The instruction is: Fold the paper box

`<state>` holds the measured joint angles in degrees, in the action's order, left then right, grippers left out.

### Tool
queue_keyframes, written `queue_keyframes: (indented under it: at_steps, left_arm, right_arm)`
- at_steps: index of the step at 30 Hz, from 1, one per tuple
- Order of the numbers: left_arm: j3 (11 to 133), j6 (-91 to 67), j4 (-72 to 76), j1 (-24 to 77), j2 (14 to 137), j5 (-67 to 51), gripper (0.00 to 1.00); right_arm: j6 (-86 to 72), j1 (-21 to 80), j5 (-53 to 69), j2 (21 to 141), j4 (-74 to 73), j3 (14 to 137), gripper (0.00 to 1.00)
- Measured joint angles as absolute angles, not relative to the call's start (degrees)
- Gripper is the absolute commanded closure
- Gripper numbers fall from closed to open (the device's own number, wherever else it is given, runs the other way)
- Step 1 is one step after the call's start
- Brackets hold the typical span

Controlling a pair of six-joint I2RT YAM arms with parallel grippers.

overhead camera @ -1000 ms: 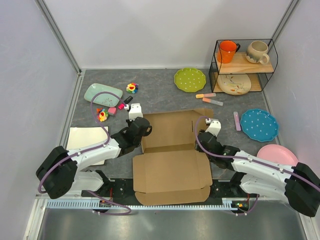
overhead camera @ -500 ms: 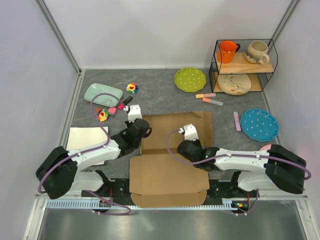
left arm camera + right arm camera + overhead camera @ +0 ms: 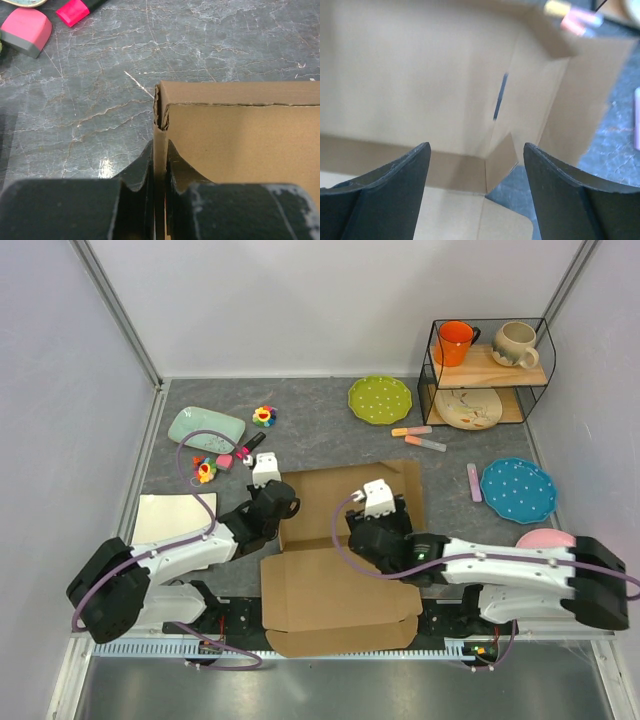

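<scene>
**Top external view.** Item: paper box [image 3: 345, 565], a brown corrugated sheet, part-formed, in the middle of the counter [image 3: 320, 430] between your two arms.
- The far half has its left wall upright and its right wall seemingly part-raised.
- The near half lies flat and reaches the arm bases.
- The left hand [image 3: 284, 508] sits at the box's left wall. The right hand [image 3: 372, 532] hangs over the box's middle.
- All apart from the box: white board [image 3: 165, 515] to the left, green dotted plate [image 3: 380, 399] behind, blue dotted plate [image 3: 517, 490] to the right, wire shelf [image 3: 487, 365] with two mugs in the far right corner.

**Left wrist view.** Left hand [image 3: 159, 152]: its fingers are together, clamped on the upright left wall of the paper box [image 3: 240, 135], one finger on either side, short of the wall's far corner. A pink marker [image 3: 75, 11] lies well beyond on the counter.

**Right wrist view (soft focus).** Right hand [image 3: 476, 157]: its fingers [image 3: 395, 175] are wide apart and hold nothing. It is above the inside of the paper box [image 3: 410, 75], facing the right-hand wall and its corner tab.

**Handling, as you should judge it.**
- The box is probably light, stiff across each panel, and likely to bend only at the scored creases.
- It is likely to skid on the smooth counter unless one hand pins it.
- Corrugated edges crush under a hard pinch, so take hold flat on a wall or flap near its crease, not on a bare corner.
- The right-side wall looks like your next place to grip.
</scene>
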<state>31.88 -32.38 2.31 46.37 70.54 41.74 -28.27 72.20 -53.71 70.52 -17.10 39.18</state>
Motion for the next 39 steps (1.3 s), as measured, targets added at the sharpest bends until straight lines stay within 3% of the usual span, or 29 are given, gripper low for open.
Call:
queue_keyframes:
  at_steps: [5,10,16,22,29,33,39]
  left_arm:
    - [30.5,-32.45,3.73,46.39,69.38,42.11,0.98]
    - [24.47,-30.46,14.28,46.61,67.33,43.72,0.98]
    - [15.46,-21.8,40.21,46.65,71.42,44.29,0.98]
    - [13.1,-10.92,59.51,46.74,77.08,43.42,0.98]
    - [18.11,-3.62,65.89,46.74,79.5,43.38,0.98]
    - [19.14,-2.5,67.81,46.72,79.94,43.42,0.98]
    - [19.14,-1.83,68.07,46.59,81.14,43.51,0.98]
  right_arm:
    - [-29.69,68.82,-56.84,57.39,-19.42,45.19,0.27]
    - [-33.36,48.97,-51.81,47.83,-20.1,43.64,0.4]
    - [-36.36,43.53,-41.78,50.33,-19.66,35.51,0.36]
    - [-37.26,42.41,-38.68,50.39,-17.45,35.14,0.41]
    - [-36.67,38.74,-37.17,50.33,-15.44,40.99,0.42]
    - [-36.21,35.7,-35.2,51.33,-12.93,42.7,0.56]
    - [-35.4,32.51,-31.83,52.99,-10.57,42.81,0.65]
